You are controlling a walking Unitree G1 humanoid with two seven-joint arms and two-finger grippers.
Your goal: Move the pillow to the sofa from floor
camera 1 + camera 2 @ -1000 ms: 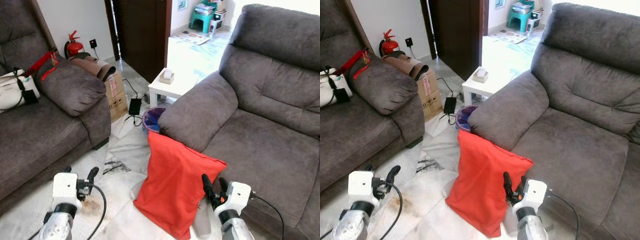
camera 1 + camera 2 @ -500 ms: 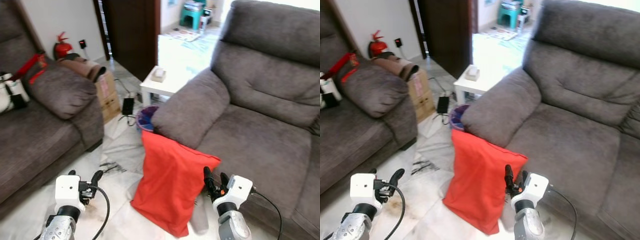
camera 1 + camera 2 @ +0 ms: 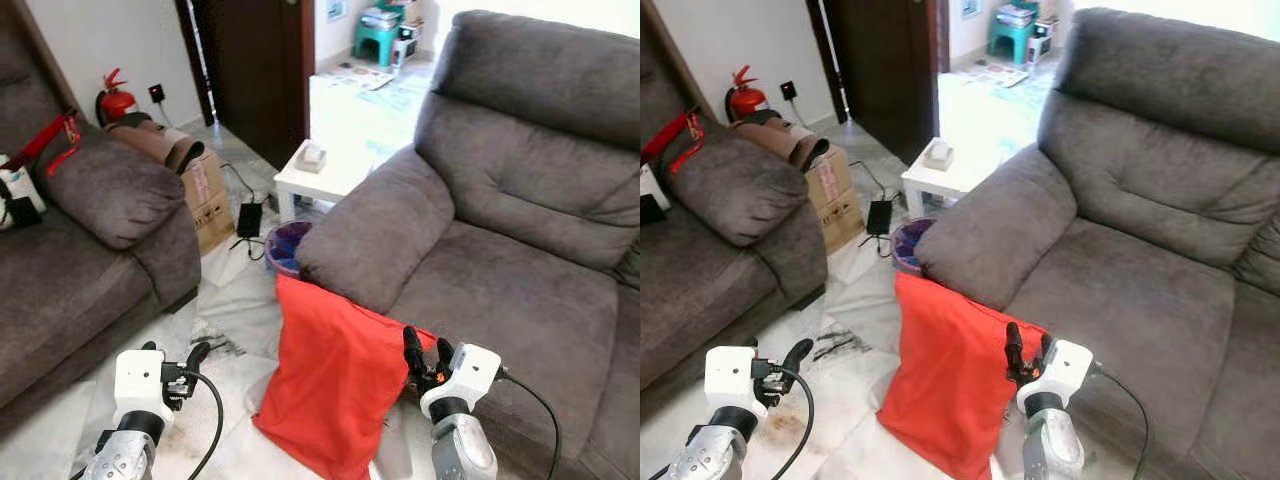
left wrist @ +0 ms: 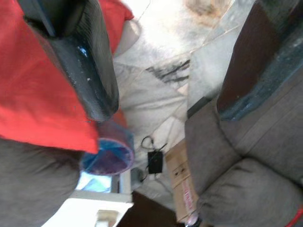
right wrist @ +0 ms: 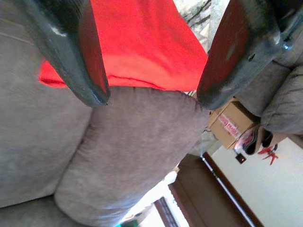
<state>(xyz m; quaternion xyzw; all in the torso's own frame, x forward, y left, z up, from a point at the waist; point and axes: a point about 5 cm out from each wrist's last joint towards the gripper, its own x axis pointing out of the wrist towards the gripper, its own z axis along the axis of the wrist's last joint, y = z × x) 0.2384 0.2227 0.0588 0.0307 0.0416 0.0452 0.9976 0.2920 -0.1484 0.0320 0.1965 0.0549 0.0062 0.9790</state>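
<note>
Two large grey fabric sofas take up most of the scene: one grey sofa (image 3: pixel 520 230) runs from the upper right to the lower right of the head views; the second grey sofa (image 3: pixel 90 250) sits along the left edge, with the pale tiled floor (image 3: pixel 235 300) between them. One flat red fabric pillow (image 3: pixel 325 375) stands upright on that floor at lower centre, its top edge leaning against the front of the right-hand sofa's rounded armrest (image 3: pixel 375 230), its lower corner on the tiles.

Both silver arms reach up from the bottom edge; the right gripper (image 3: pixel 422 352) is at lower centre-right, raised beside the pillow's upper right corner and in front of the sofa seat, its two black fingers standing apart with nothing between them; the right wrist view shows the red cloth and the armrest beyond the spread fingertips (image 5: pixel 87 80); whether a finger touches the cloth cannot be told. The left gripper (image 3: pixel 190 357) is at lower left over the bare floor, well apart from the pillow; in the left wrist view its fingers (image 4: pixel 90 80) are parted and empty.

Behind, smaller things, one of each: a white low side table (image 3: pixel 320 170) at upper centre; a brown cardboard box (image 3: pixel 205 195) beside the left sofa; a purple round bin (image 3: pixel 285 245) just behind the pillow; a red fire extinguisher (image 3: pixel 115 98) at upper left against the wall.
</note>
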